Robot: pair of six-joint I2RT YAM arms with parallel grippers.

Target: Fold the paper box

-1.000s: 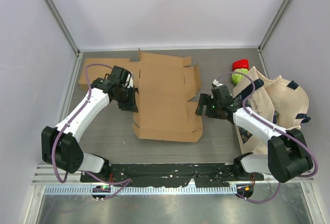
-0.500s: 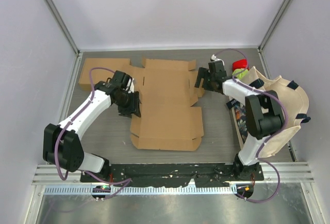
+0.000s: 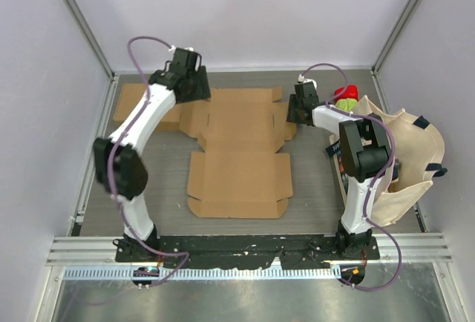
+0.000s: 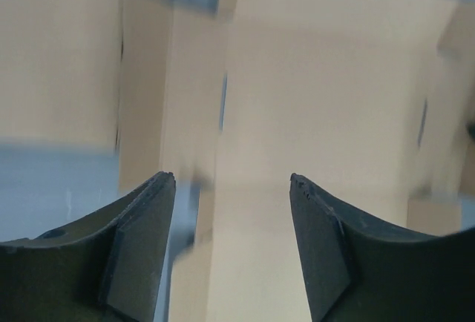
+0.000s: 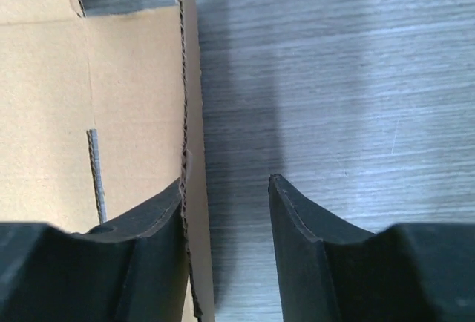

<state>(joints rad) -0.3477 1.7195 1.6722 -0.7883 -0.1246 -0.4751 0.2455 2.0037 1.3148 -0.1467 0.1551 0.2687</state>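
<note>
The paper box (image 3: 239, 148) is a flat brown cardboard blank lying unfolded in the middle of the table. My left gripper (image 3: 194, 90) hovers over its back left corner. In the blurred left wrist view it (image 4: 232, 181) is open, with only cardboard (image 4: 319, 92) below. My right gripper (image 3: 295, 111) sits at the box's back right flap. In the right wrist view it (image 5: 226, 181) is open and straddles the raised flap edge (image 5: 190, 114). That edge rests against the left finger (image 5: 141, 218), and the right finger (image 5: 312, 233) stands apart from it.
A beige tote bag (image 3: 404, 151) lies at the right, with a red item (image 3: 344, 92) and a green one (image 3: 343, 105) at its back corner. A separate brown cardboard piece (image 3: 141, 103) lies at the back left. Walls close in the back and both sides.
My left gripper opened, let go of the box's left edge and swung to the back. The box dropped flat. My right gripper moved to the back right flap and its jaws narrowed.
</note>
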